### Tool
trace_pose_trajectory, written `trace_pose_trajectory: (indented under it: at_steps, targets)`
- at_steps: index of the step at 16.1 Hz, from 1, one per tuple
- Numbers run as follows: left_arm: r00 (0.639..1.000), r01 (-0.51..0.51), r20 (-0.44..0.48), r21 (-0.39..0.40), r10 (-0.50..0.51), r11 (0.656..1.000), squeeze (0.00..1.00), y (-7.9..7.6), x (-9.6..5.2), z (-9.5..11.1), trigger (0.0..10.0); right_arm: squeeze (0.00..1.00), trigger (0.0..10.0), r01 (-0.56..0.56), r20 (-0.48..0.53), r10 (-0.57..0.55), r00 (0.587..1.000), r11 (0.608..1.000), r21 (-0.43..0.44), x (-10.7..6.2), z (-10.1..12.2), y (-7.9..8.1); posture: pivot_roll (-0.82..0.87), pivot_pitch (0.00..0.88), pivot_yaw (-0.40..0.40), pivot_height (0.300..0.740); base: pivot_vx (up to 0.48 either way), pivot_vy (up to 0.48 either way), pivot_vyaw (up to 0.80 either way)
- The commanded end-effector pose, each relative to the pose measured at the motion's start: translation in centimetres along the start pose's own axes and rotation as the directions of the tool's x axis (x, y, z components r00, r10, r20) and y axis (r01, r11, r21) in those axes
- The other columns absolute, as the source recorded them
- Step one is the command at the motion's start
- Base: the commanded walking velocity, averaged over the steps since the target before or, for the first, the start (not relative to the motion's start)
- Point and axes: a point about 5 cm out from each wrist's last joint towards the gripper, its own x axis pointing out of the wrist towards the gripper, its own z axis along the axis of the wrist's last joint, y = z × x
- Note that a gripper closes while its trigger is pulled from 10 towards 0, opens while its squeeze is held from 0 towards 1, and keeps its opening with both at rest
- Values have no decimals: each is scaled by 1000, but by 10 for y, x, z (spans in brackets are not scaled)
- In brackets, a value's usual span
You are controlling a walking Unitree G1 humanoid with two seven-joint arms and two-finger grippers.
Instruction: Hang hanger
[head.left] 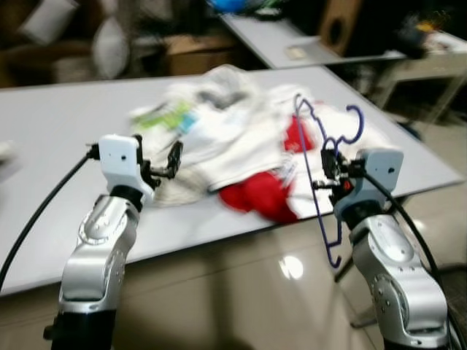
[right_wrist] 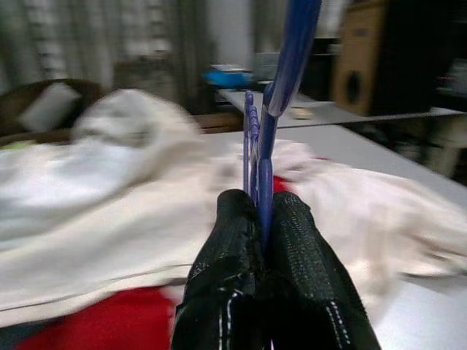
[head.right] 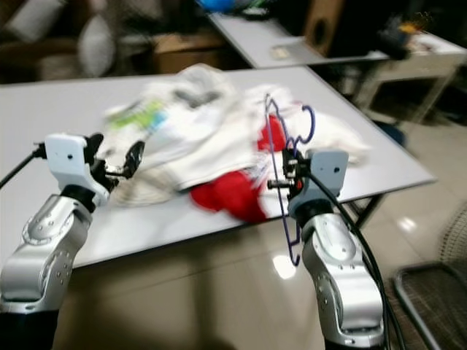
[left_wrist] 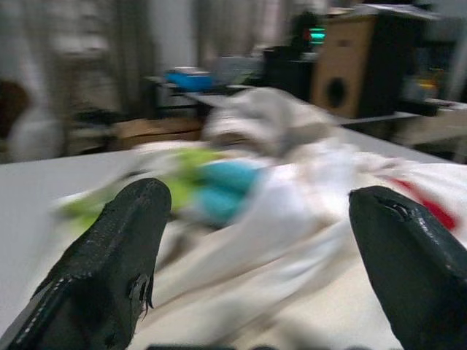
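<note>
Right pincer: clamped on blue hanger, upright at 3 o'clock | left pincer: wide apart, facing clothes pile on tabletop

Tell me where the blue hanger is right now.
The blue hanger is pinched in the right gripper, held upright on the robot's right, at the near edge of the grey table beside the clothes pile.

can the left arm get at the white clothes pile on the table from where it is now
Probably yes. The left gripper is over the near part of the grey table, jaws open and facing the white clothes pile, with nothing between them. The right gripper is off to the side, holding the blue hanger.
</note>
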Motion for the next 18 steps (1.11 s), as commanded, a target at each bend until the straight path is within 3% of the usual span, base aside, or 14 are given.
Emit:
trace_pose_trajectory:
  at_steps: [1, 11, 13, 14, 16, 17, 18]
  targets:
    - [999, 41, 3, -10, -41, 999, 306, -11, 4, 1, 10000, 0, 10000, 36, 1, -36, 999, 999, -22, -1, 2, -10, -73, 0, -18, 740, 401, 0, -800]
    - [999, 2, 38, 24, -3, 1000, 298, -5, 10, 7, 10000, 0, 10000, -18, 37, 19, 999, 999, -33, -2, 6, -6, -81, 0, -17, 740, 400, 0, -41]
    - [998, -29, 53, 57, 26, 998, 298, 3, 12, 11, 10000, 0, 10000, -76, 3, 77, 997, 988, -131, -4, 4, -3, -93, 0, -16, 740, 401, 0, 0]
    - [998, -30, 58, 56, 27, 998, 302, 5, 11, 12, 10000, 0, 10000, -81, 3, 82, 997, 989, -121, -4, 3, -3, -92, 0, -15, 740, 401, 0, 800]
    - [996, 3, 86, 107, -13, 994, 275, 10, 11, 25, 10000, 0, 10000, -78, 32, 80, 996, 996, -53, -8, 6, -5, -85, 0, -1, 740, 156, 0, 325]
    - [996, 64, 54, 194, -76, 979, 255, 13, 14, 26, 10000, 0, 10000, -80, 35, 81, 996, 996, -34, -10, 4, -7, -93, 0, 20, 740, 0, 0, 0]
    - [995, 77, 49, 201, -88, 977, 255, 13, 14, 26, 10000, 0, 10000, -83, 35, 84, 996, 996, -37, -11, 4, -7, -93, 0, 20, 740, 0, 0, 0]
